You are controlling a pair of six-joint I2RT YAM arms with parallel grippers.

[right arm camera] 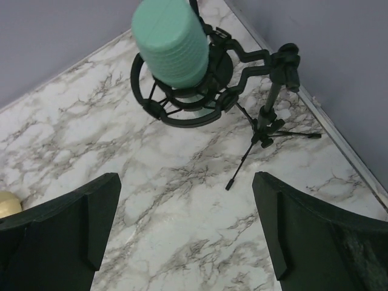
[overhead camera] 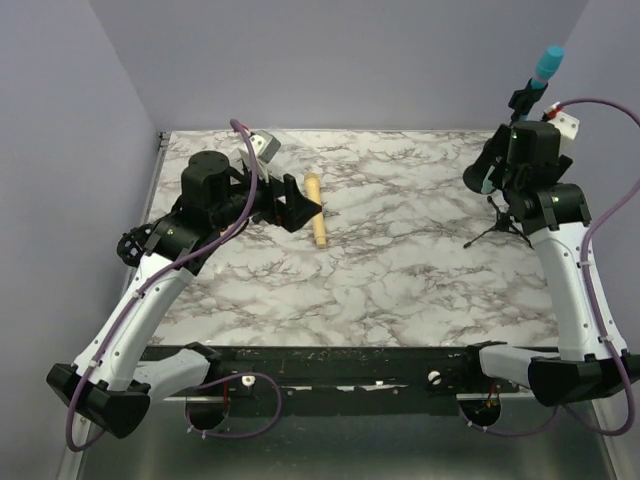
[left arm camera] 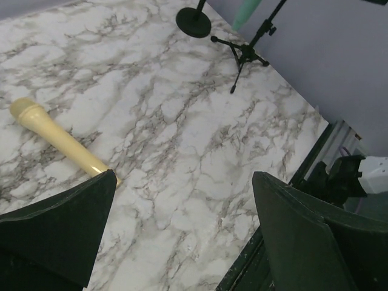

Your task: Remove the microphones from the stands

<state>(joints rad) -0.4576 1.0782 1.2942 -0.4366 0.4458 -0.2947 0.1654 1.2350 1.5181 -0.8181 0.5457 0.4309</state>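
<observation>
A teal microphone (right arm camera: 170, 42) sits upright in a black shock-mount ring (right arm camera: 182, 112) on a small black tripod stand (right arm camera: 270, 109) near the table's far right corner. It also shows in the top view (overhead camera: 547, 65). My right gripper (right arm camera: 185, 224) is open and empty, above and short of the mount, apart from it. My left gripper (overhead camera: 298, 208) is open and empty beside a cream handheld microphone (overhead camera: 316, 210) lying on the marble table. In the left wrist view that microphone (left arm camera: 54, 139) lies just beyond the left finger (left arm camera: 66, 224).
The tripod's legs (overhead camera: 497, 230) spread on the table by my right arm. The purple walls stand close behind and right of the stand. A black round disc on a stem (left arm camera: 194, 23) stands near the tripod (left arm camera: 245, 51). The table's near edge (left arm camera: 303, 176) is a black rail.
</observation>
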